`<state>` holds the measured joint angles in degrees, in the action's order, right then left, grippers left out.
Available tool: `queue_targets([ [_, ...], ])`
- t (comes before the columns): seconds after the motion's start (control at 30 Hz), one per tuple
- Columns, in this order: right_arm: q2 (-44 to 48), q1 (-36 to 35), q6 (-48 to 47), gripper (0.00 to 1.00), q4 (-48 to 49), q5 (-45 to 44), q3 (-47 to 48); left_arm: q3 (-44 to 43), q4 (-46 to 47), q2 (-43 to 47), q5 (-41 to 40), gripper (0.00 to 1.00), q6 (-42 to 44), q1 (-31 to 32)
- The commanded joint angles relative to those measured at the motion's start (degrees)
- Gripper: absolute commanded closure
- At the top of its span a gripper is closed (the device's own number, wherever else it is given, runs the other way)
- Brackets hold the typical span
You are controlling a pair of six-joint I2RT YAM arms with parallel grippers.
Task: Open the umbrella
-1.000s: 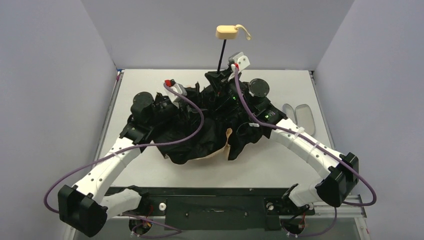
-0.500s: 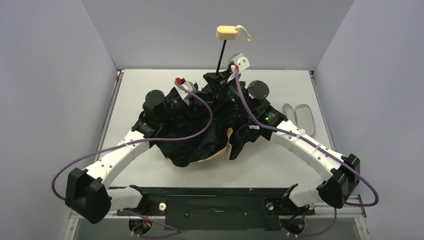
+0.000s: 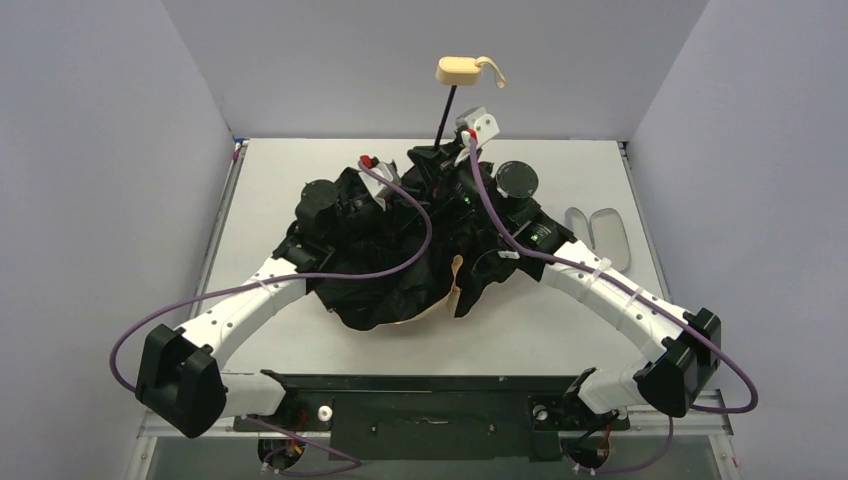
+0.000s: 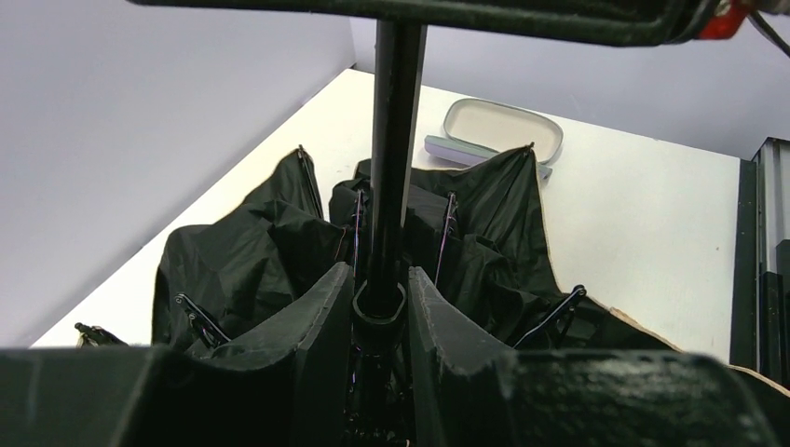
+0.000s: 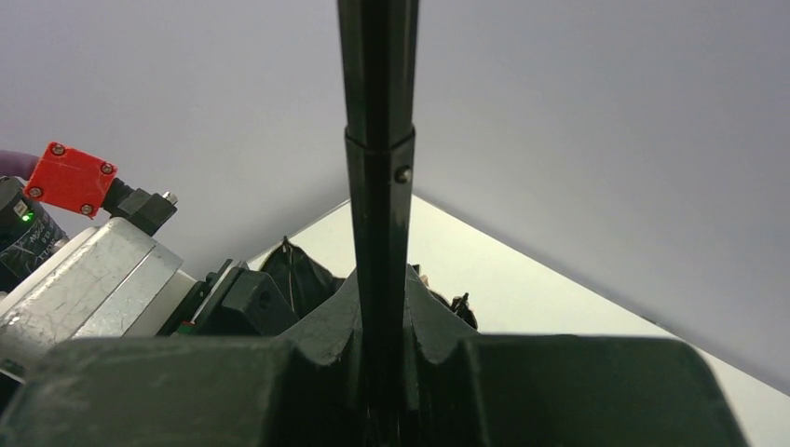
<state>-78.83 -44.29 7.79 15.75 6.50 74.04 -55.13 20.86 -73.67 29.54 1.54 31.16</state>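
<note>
White table (image 3: pixel 290 180) between grey walls (image 3: pixel 100 150), crumpled black-lined umbrella (image 3: pixel 400 290) at frame centre, handle (image 3: pixel 459 69) raised at top centre, left gripper (image 4: pixel 379 303) clamped around its shaft (image 4: pixel 391 140), right gripper (image 5: pixel 380 312) clamped on the same shaft.

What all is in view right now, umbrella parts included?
umbrella: one, black lining with a peach edge, crumpled mid-table, not yet open
shaft: one, black, rising out of the canopy
handle: one, beige, on top of the shaft
hard case: one, grey-lavender, on the table right of the umbrella
table: one, white, under everything
left gripper: one, black, shut on the shaft low down among the ribs
right gripper: one, black, shut on the shaft higher up
arms: two, white and black, reaching in from the near edge
</note>
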Motion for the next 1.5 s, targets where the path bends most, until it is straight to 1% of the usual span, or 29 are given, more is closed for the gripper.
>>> queue_targets([
  [0.0, 3.8, -0.5, 0.9, 1.00, 5.0, 1.9, 1.7, -1.7, 1.9, -1.1, -2.1, 0.80, -0.5, 0.0],
  [0.1, 3.8, 0.9, 0.9, 1.00, 4.7, 1.8, 3.8, 1.0, 0.6, -1.3, -3.4, 0.80, 0.4, -0.6],
  [0.27, 3.1, 4.7, 3.6, 1.00, 4.7, 3.6, 8.4, 5.6, -1.5, -2.1, -2.3, 0.81, -0.7, -3.1],
  [0.43, 2.1, 7.0, 5.7, 1.00, 5.6, 5.0, 12.2, 8.3, -2.9, -4.2, -2.6, 0.82, 2.3, -3.9],
  [0.67, 1.5, 7.3, 6.5, 1.00, 6.5, 6.8, 15.6, 8.4, -5.1, -7.8, -3.7, 0.82, 3.8, -6.3],
  [0.8, 1.5, 7.9, 5.0, 1.00, 6.2, 7.9, 16.3, 7.8, -8.1, -9.1, -4.3, 0.82, 4.5, -7.2],
  [0.97, 1.5, 9.5, 2.4, 1.00, 5.3, 9.3, 17.6, 6.5, -12.2, -10.5, -4.5, 0.82, 4.9, -10.2],
  [1.1, 2.0, 9.8, -1.0, 1.00, 4.5, 12.2, 16.7, 5.8, -16.3, -10.3, -4.0, 0.81, 7.6, -11.7],
  [1.2, 2.3, 9.8, -1.7, 1.00, 5.0, 13.6, 15.5, 5.0, -19.3, -10.2, -4.2, 0.81, 11.1, -11.8],
  [1.23, 2.3, 9.8, -1.5, 1.00, 5.3, 13.7, 15.5, 5.0, -19.6, -10.3, -4.2, 0.81, 12.3, -11.9],
  [1.33, 1.9, 9.5, -1.2, 1.00, 5.8, 14.0, 15.4, 4.1, -20.2, -10.0, -3.0, 0.70, 13.6, -12.1],
  [1.43, 1.7, 9.3, -1.2, 1.00, 6.4, 14.2, 14.6, 2.4, -19.9, -9.2, -2.4, 0.66, 14.2, -12.1],
  [1.47, 1.5, 9.4, -1.2, 1.00, 6.6, 13.9, 14.2, 1.2, -20.2, -9.0, -2.6, 0.63, 14.4, -11.9],
])
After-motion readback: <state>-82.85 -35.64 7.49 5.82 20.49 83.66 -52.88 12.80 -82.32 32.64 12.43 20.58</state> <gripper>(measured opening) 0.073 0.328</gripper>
